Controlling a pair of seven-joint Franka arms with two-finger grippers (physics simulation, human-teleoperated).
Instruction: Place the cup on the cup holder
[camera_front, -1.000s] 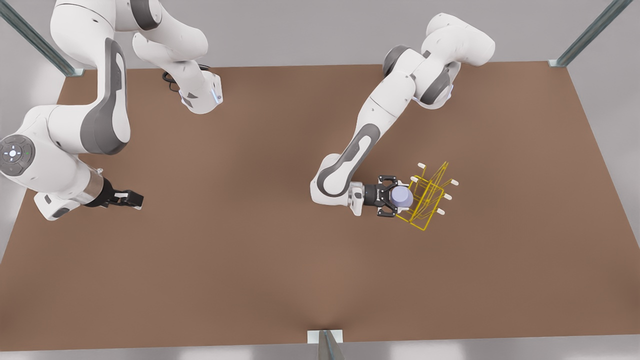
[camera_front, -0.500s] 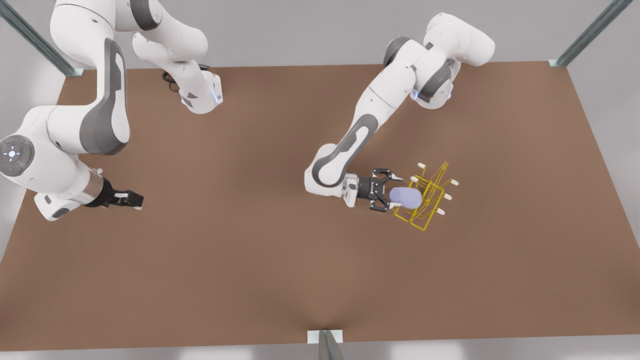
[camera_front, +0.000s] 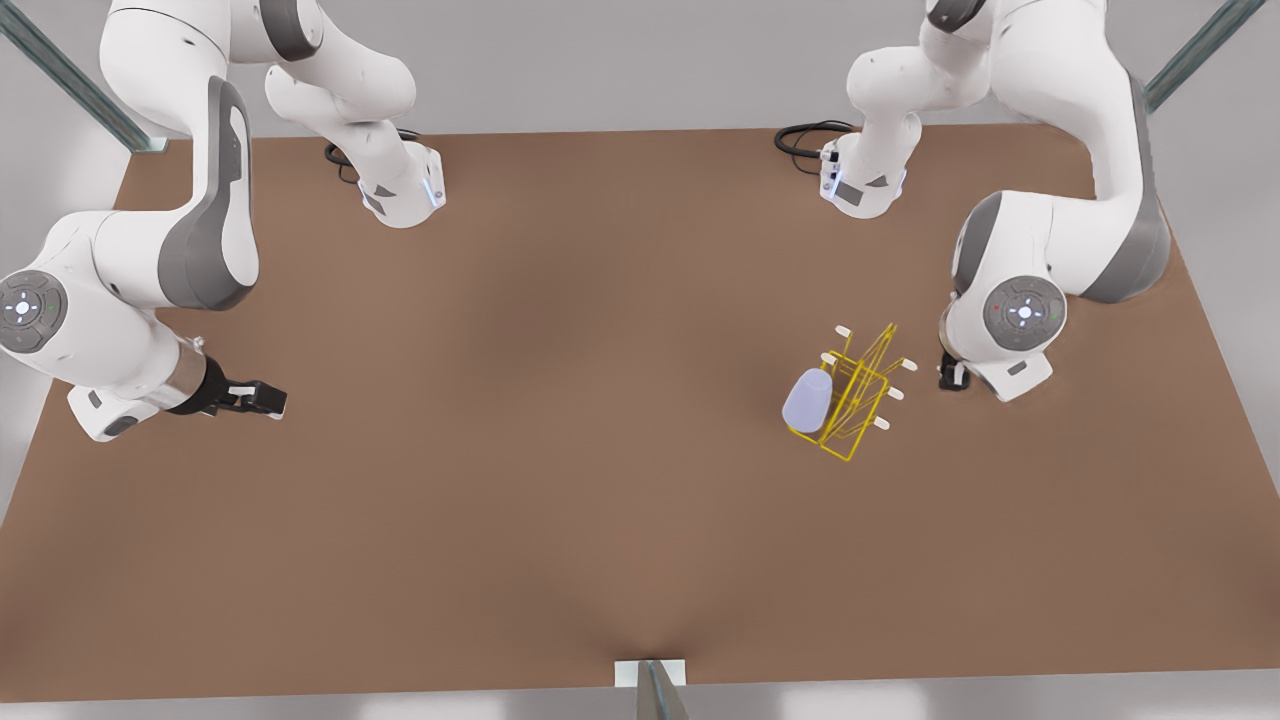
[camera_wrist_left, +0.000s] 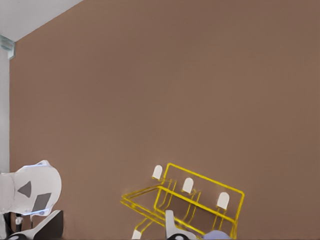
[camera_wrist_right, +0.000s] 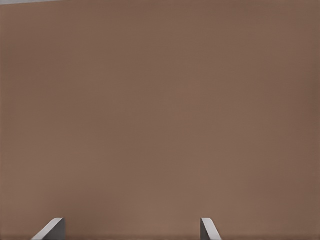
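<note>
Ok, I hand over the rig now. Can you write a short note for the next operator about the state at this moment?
Left gripper: beside the cup holder, on the front view's right, holding nothing.
Right gripper: open, empty, waiting far off at the front view's left above the table.
Cup: tilted on the holder's side toward the front view's left, no gripper on it.
Done: the cup appears placed.
Left: confirm it sits on a prong; this is hard to judge.

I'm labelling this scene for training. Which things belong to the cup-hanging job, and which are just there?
Job: cup, resting against the cup holder; left gripper, beside the holder at the front view's right; right gripper, open, waiting at the front view's left.
Just there: table; black cable by an arm base.
</note>
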